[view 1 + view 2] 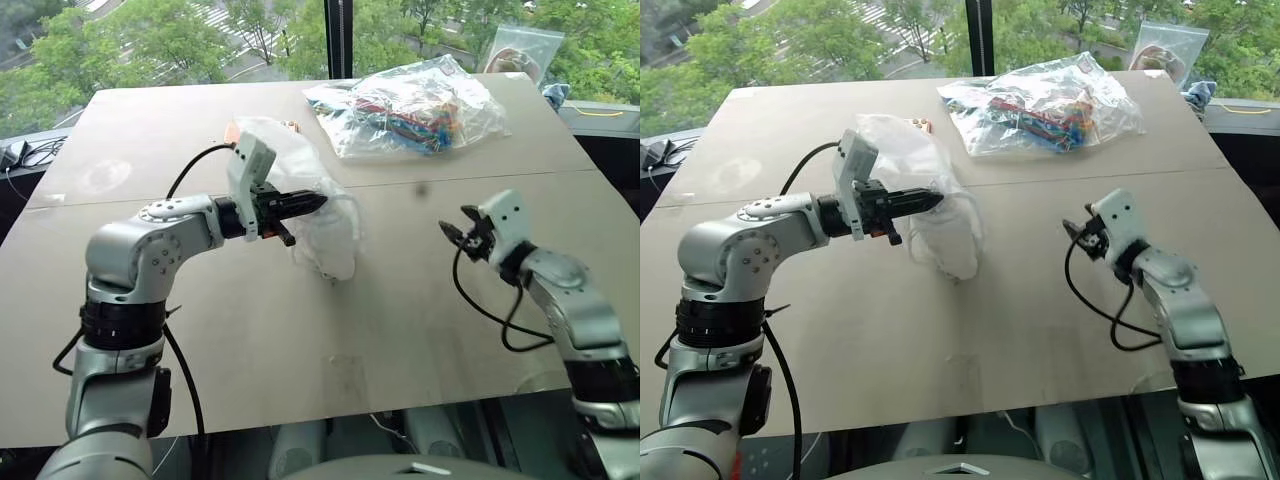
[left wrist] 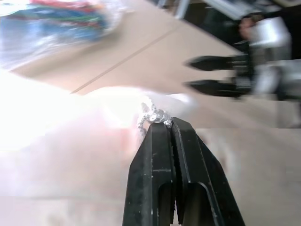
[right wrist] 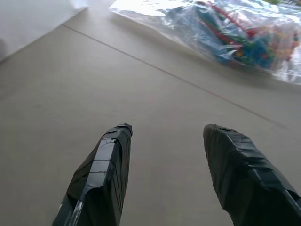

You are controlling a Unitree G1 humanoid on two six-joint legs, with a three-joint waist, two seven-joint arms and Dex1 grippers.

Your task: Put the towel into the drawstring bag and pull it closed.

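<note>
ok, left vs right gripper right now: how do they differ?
Left gripper is shut, pinching the white cord of the drawstring bag, which hangs lifted beside it. Right gripper is open and empty, out over bare table, apart from the bag. Both have two black fingers and point inward.

A milky-white, translucent colouring is shown by the drawstring bag (image 1: 318, 222), with a thin white cord (image 2: 151, 116) at its mouth. A plain grey-beige is seen on the table (image 1: 330, 330). At about one o'clock from the bag, red, blue, green and yellow pieces are seen through the clear plastic bag (image 1: 410, 105). Black is worn by the fingers (image 3: 104, 174).
</note>
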